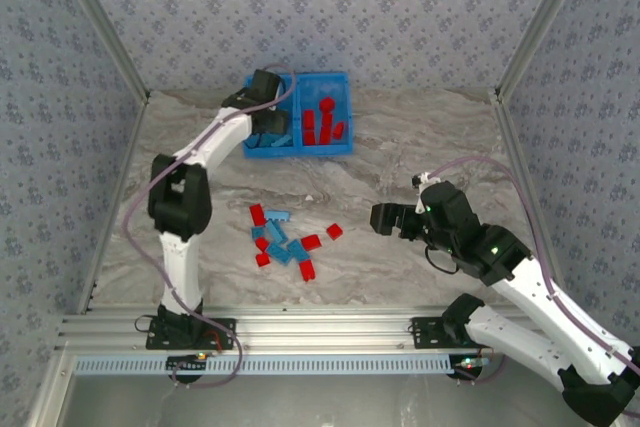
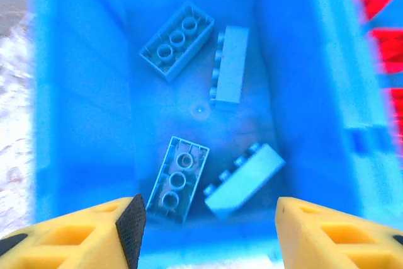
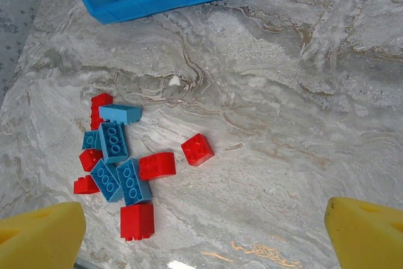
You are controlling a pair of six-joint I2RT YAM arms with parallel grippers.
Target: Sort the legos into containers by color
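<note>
- Your left gripper [image 2: 208,234] hangs over the bin's [image 1: 300,152] left compartment [image 2: 82,92]. Its jaws are apart with nothing between them, a sensible spot for dropping a brick in without touching the walls
- Four blue bricks [image 2: 176,41] lie loose on that compartment's floor, two showing their hollow undersides and two on their sides. It holds blue alone, so the colour rule is being kept
- Past the divider [image 2: 296,80], the right compartment [image 1: 348,112] holds the red bricks [image 1: 322,122], several of them on end
- The pile [image 1: 283,243] sits on the table [image 1: 430,147], well in front of the bin. It is about a dozen unsorted pieces, red and blue mixed and touching, so you'd do best to pick from its edges
- A lone red brick [image 3: 197,149] lies just right of the pile, apart from the rest — the easiest grab, I'd judge
- Your right gripper [image 3: 204,237] hovers above the table to the right of that brick, fingers spread wide and empty, facing the pile — well placed to take it
</note>
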